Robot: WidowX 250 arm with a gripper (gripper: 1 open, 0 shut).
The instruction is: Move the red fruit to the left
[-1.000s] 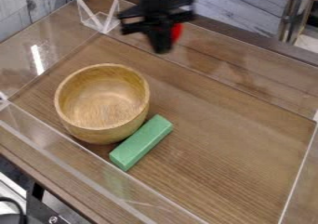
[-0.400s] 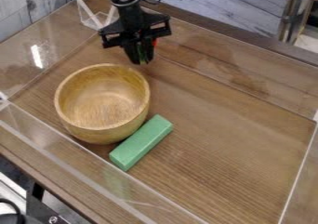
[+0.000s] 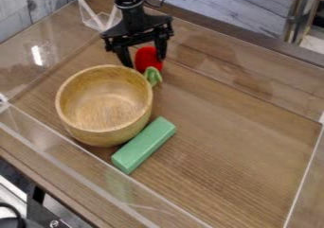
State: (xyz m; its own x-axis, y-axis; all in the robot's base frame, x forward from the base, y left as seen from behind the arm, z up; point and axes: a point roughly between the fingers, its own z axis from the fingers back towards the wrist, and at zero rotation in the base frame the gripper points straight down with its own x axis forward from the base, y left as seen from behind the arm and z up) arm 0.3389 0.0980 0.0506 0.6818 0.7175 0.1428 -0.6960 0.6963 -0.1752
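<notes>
My gripper (image 3: 136, 54) stands spread wide, gripping nothing; the strawberry (image 3: 150, 61) sits between its fingers, at one o'clock from the wooden bowl (image 3: 105, 103). Lifting carelessly could nudge it rolling.

Small red fruit (image 3: 150, 61), strawberry-shaped, green leafy cap toward the camera, lying on the wooden tabletop
</notes>
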